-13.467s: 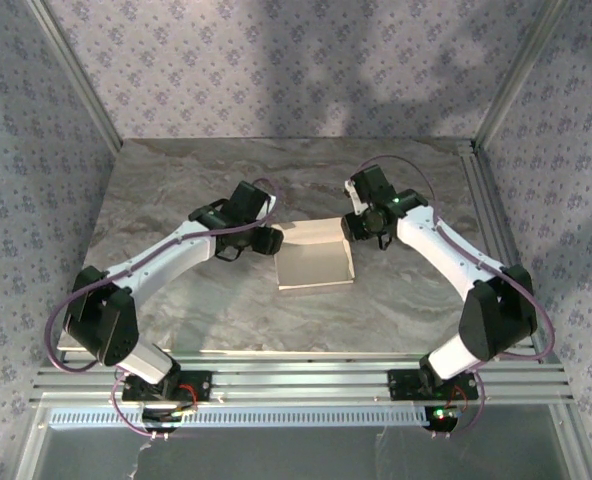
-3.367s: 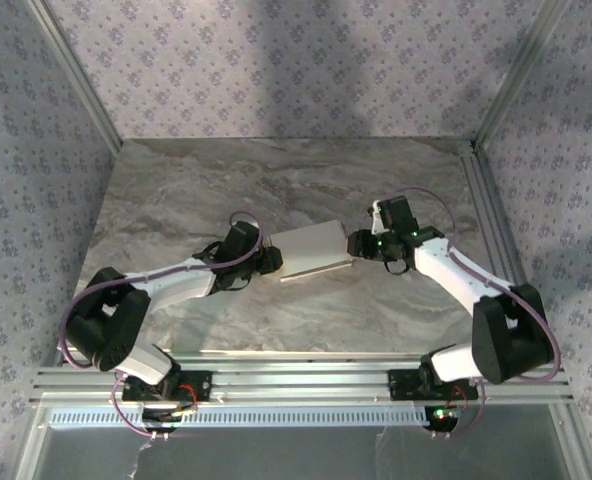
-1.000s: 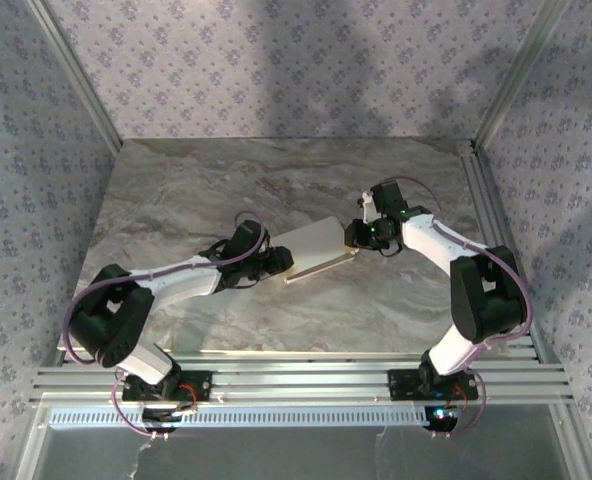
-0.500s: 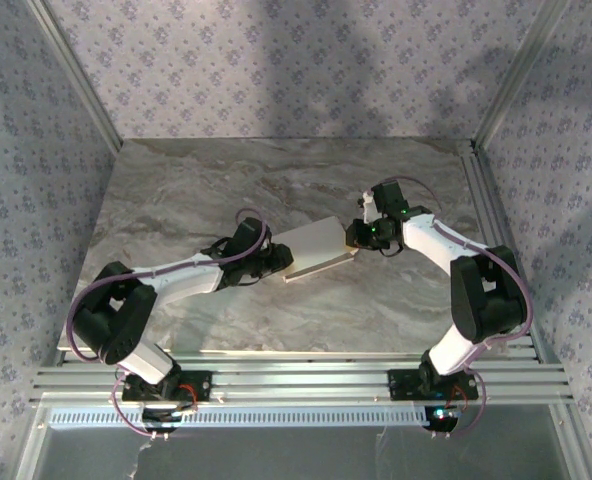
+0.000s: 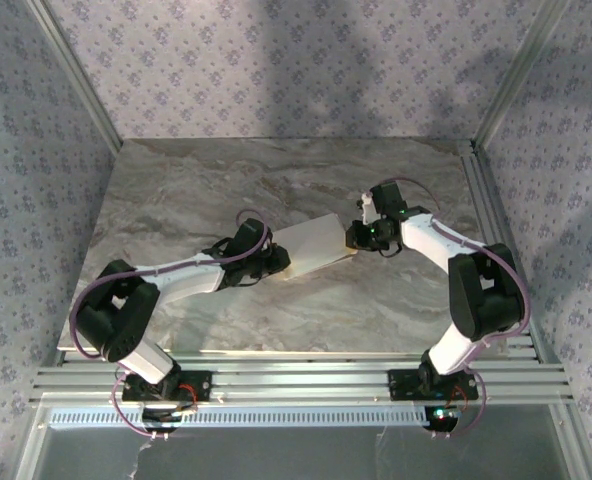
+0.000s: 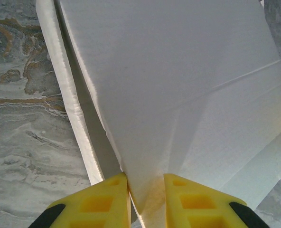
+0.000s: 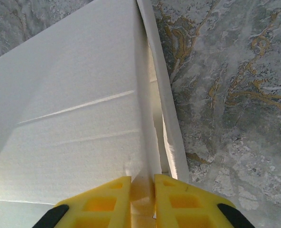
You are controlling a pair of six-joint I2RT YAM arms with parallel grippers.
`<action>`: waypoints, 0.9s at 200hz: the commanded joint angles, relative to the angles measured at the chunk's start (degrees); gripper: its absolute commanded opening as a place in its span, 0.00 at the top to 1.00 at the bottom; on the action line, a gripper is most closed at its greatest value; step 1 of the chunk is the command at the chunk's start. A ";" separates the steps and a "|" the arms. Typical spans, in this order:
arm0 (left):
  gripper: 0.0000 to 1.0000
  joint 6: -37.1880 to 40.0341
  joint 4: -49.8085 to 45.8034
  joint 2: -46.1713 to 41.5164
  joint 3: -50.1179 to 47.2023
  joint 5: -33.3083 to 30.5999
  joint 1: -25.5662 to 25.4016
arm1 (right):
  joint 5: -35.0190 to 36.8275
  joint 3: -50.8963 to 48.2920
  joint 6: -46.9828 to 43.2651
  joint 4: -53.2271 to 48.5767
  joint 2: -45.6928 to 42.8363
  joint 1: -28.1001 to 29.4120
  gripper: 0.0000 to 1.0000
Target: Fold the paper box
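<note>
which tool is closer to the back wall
Right. The right tool, clamped on the paper box's right end, sits farther back toward the back wall; the left tool clamps its left end, farther forward.

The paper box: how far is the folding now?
Done: the side walls of the paper box look raised. In hand: the left gripper and the right gripper each pinch the top panel at opposite ends. Left: the panel is not tucked in; a gap shows beside the wall.
</note>
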 commanded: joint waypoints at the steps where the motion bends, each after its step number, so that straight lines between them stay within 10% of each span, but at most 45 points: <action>1: 0.79 3.19 -2.45 0.86 1.63 -1.59 -0.58 | 2.85 -0.45 -1.59 -1.95 1.39 0.72 0.84; 180: 0.65 10.20 -10.59 4.14 4.93 -6.82 -1.15 | 16.42 1.76 -4.14 -5.83 3.27 7.68 0.85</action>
